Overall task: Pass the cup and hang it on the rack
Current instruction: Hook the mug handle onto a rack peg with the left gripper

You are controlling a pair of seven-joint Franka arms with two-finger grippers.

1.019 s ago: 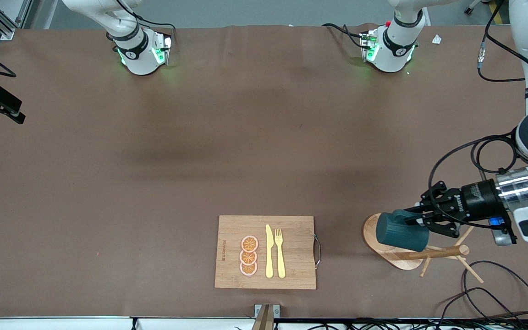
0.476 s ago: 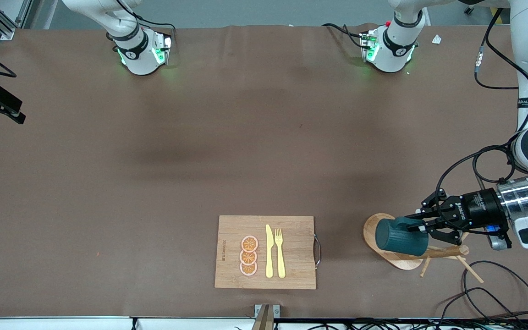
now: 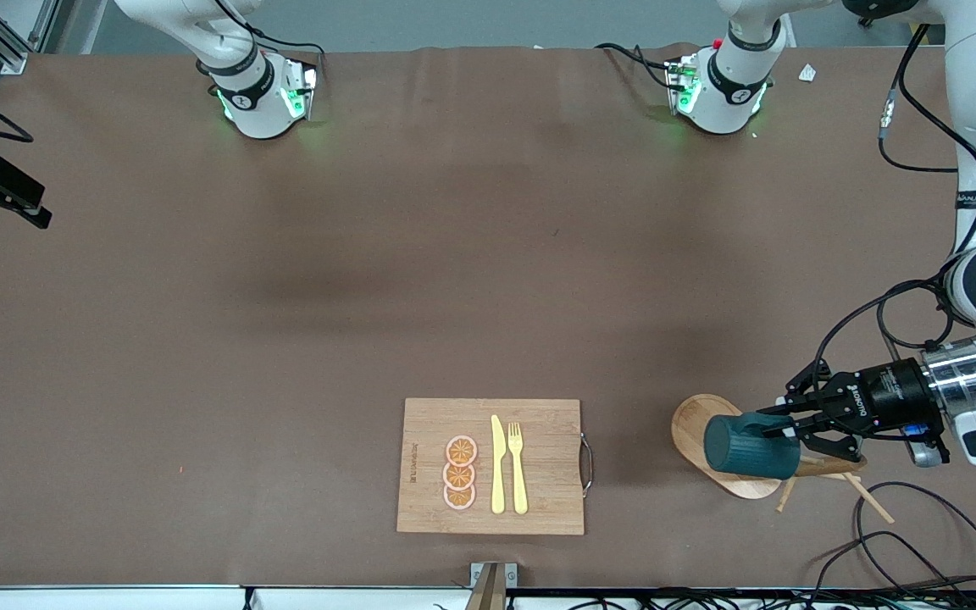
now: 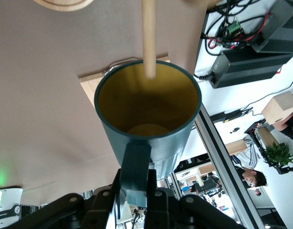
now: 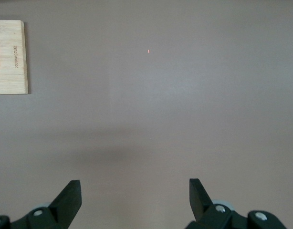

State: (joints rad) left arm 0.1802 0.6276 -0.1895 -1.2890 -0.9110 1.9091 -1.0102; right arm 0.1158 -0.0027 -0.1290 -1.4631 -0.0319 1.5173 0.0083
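Note:
The dark teal cup [image 3: 746, 446] lies on its side in the air over the wooden rack's oval base [image 3: 691, 424], beside the post [image 3: 844, 463]. My left gripper [image 3: 789, 428] is shut on the cup's handle [image 4: 135, 167]. In the left wrist view the cup [image 4: 151, 138] shows its yellowish inside, and a thin rack peg [image 4: 149, 38] crosses the rim in front of the mouth. My left gripper's own point there is [image 4: 135, 191]. My right gripper [image 5: 134, 186] is open and empty, high over bare table, and waits.
A bamboo cutting board [image 3: 490, 466] with a yellow knife, a fork and three orange slices lies near the table's front edge, toward the right arm from the rack. Loose black cables [image 3: 903, 525] lie by the rack at the left arm's end.
My left gripper has carried the cup lower over the rack and closer to its post and pegs, and the wrist has drawn in. The right gripper has barely moved.

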